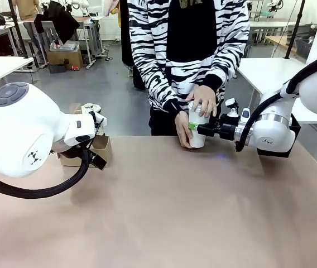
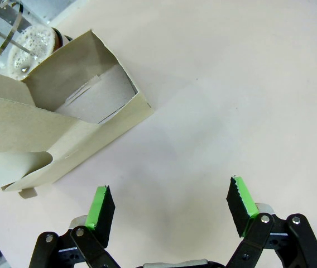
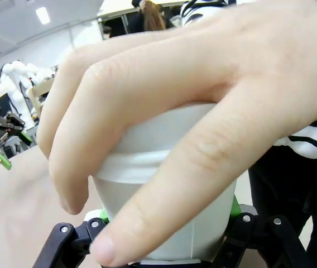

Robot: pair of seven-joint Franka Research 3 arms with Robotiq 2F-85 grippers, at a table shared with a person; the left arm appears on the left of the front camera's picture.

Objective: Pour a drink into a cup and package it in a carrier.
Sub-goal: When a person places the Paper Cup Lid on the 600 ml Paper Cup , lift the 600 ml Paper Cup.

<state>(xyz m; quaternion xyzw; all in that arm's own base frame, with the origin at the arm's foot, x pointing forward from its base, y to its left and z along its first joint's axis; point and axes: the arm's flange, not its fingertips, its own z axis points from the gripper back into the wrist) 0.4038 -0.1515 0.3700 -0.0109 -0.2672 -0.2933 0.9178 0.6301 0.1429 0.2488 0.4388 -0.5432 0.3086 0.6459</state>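
Two green pads (image 3: 234, 207) of the right gripper (image 1: 195, 127) are being pressed against opposite sides of the cup (image 1: 197, 140), so the white paper cup is being pinched around the middle of its body, upright, at the far edge of the table (image 1: 175, 212). Its top is being covered by the person's upper hand (image 1: 204, 99), while the person's other hand (image 1: 182, 129) is being cupped against its side. The left gripper (image 2: 172, 204) is being held with its fingers (image 2: 100, 205) spread wide and nothing between them, over bare table just beside the carrier (image 2: 86, 134), touching nothing. Beyond the carrier, what appears to be a clear glass jug (image 2: 13, 39) is being glimpsed only in part; something pale and bubbly can be seen inside.
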